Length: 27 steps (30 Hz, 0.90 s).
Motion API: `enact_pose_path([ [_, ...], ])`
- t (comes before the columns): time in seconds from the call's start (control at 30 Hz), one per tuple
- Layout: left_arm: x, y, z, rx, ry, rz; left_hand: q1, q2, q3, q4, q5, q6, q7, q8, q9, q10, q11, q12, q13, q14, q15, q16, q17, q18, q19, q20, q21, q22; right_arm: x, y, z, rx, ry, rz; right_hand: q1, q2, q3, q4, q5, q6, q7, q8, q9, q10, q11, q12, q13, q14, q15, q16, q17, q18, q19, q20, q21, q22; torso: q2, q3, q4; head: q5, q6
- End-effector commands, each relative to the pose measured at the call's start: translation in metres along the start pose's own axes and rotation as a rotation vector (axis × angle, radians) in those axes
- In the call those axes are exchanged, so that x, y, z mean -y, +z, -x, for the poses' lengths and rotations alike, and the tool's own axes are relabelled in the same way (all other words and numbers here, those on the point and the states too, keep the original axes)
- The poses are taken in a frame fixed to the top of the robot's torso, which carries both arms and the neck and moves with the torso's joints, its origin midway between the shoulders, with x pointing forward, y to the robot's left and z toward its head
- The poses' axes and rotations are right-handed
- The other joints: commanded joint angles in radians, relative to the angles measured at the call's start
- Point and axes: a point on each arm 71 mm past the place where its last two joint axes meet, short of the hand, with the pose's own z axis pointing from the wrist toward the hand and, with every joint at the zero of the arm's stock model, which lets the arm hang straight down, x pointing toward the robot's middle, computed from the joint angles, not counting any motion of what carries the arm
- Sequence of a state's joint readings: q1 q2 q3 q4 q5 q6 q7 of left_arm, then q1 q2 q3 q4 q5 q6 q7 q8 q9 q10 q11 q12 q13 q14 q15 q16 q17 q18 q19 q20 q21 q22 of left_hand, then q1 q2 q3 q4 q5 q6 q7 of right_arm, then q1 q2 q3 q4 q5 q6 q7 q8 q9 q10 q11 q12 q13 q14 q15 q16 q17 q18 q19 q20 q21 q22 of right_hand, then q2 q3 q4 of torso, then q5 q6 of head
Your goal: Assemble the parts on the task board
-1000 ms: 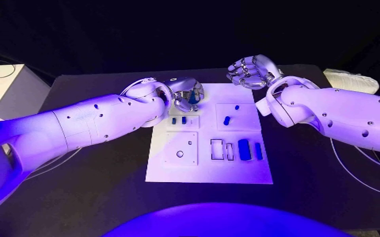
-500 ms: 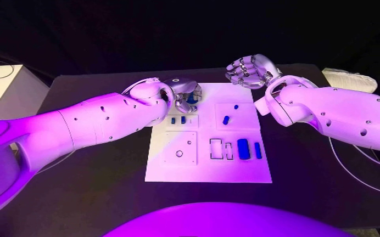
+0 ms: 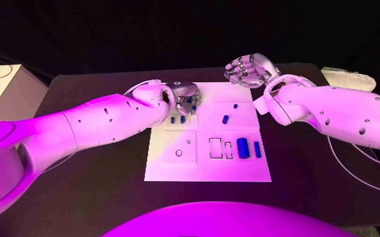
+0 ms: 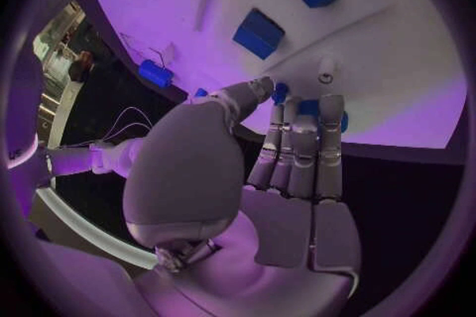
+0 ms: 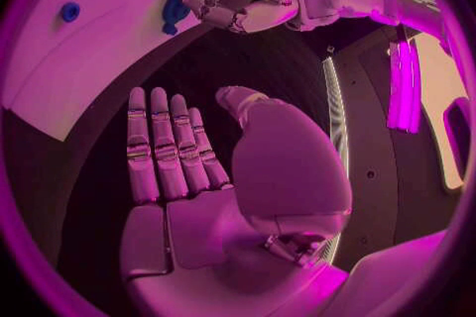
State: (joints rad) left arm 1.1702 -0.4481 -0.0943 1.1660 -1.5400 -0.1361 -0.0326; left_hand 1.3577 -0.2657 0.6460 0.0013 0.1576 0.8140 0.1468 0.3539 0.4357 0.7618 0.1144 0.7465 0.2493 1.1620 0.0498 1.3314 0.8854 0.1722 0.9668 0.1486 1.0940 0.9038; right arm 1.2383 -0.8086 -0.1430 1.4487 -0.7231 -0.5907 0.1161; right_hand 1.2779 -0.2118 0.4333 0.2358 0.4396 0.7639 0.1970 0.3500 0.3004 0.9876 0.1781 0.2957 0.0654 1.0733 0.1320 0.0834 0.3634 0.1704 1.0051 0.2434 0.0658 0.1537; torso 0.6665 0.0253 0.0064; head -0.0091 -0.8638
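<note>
The left hand (image 3: pixel 185 97) hung low over the far left corner of the task board (image 3: pixel 209 168), fingers pointing down around a blue part (image 4: pixel 309 107); whether it gripped that part, I could not tell. The right hand (image 3: pixel 250 71) hovered above the board's far edge, fingers part bent and close together, holding nothing. Other blue parts (image 3: pixel 247 148) lay mid-board. Bare table (image 3: pixel 95 193) flanked both sides.

Left hand (image 3: pixel 186 99) low with fingers apparently curled down; right hand (image 3: pixel 250 71) raised, empty, fingers part bent.
</note>
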Motion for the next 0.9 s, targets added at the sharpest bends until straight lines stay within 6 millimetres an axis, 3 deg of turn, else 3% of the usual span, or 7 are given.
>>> enact_pose_path([
  [0.03, 0.0013, 0.0010, -0.0028, -0.027, 0.012, -0.002, -0.003, 0.011, 0.007, -0.001, -0.001, 0.010, 0.000, -0.008, -0.003, 0.010, -0.002, 0.000, -0.003, 0.006, -0.002, 0.007, 0.000, -0.005, 0.008, 0.002, 0.005, 0.003, -0.0018, -0.0001, -0.0018, -0.016, -0.001, 0.017, 0.006, 0.005, 0.003, -0.005, 0.006, 0.007, 0.041, 0.001, -0.001, 0.002, -0.005, -0.005, -0.001, 0.003, -0.002, -0.003, -0.001, 0.014, -0.005, -0.002, 0.001, -0.001, 0.001, -0.0002, 0.0008, -0.002, -0.001],
  [0.4, 0.0008, 0.0008, -0.0045, -0.028, 0.009, -0.005, 0.006, 0.032, 0.036, -0.014, -0.003, 0.063, 0.002, -0.020, -0.022, 0.074, -0.012, -0.032, -0.034, 0.033, -0.012, 0.041, 0.016, -0.011, 0.033, -0.007, 0.040, 0.042, -0.0023, 0.0004, -0.0027, -0.018, -0.001, 0.018, 0.005, 0.005, 0.003, -0.005, 0.006, 0.007, 0.042, 0.000, -0.001, 0.002, -0.004, -0.005, -0.001, 0.004, -0.002, -0.003, -0.002, 0.014, -0.005, -0.002, 0.001, -0.002, -0.001, -0.0004, 0.0018, -0.003, -0.006],
  [0.63, 0.0001, 0.0005, -0.0036, -0.011, 0.002, -0.005, 0.014, 0.067, 0.053, -0.027, -0.008, 0.131, 0.000, -0.026, -0.024, 0.169, -0.030, -0.090, -0.068, 0.094, -0.028, 0.078, 0.071, -0.020, 0.069, -0.021, 0.082, 0.089, -0.0023, 0.0004, -0.0027, -0.018, -0.001, 0.019, 0.004, 0.005, 0.004, -0.005, 0.006, 0.007, 0.042, 0.000, -0.002, 0.002, -0.004, -0.005, -0.001, 0.004, -0.002, -0.004, -0.002, 0.014, -0.005, -0.002, 0.001, -0.003, -0.001, 0.0000, 0.0004, -0.001, -0.006],
  [0.9, 0.0007, -0.0001, -0.0008, 0.032, -0.011, -0.017, 0.021, 0.090, 0.055, -0.047, -0.009, 0.188, -0.011, -0.028, -0.013, 0.250, -0.046, -0.140, -0.081, 0.157, -0.044, 0.105, 0.140, -0.032, 0.124, -0.034, 0.128, 0.144, -0.0025, 0.0005, -0.0029, -0.019, -0.002, 0.019, 0.004, 0.005, 0.004, -0.005, 0.006, 0.007, 0.042, 0.000, -0.002, 0.002, -0.004, -0.005, -0.001, 0.004, -0.002, -0.004, -0.002, 0.014, -0.005, -0.002, 0.001, -0.003, -0.001, -0.0004, 0.0009, 0.000, -0.005],
])
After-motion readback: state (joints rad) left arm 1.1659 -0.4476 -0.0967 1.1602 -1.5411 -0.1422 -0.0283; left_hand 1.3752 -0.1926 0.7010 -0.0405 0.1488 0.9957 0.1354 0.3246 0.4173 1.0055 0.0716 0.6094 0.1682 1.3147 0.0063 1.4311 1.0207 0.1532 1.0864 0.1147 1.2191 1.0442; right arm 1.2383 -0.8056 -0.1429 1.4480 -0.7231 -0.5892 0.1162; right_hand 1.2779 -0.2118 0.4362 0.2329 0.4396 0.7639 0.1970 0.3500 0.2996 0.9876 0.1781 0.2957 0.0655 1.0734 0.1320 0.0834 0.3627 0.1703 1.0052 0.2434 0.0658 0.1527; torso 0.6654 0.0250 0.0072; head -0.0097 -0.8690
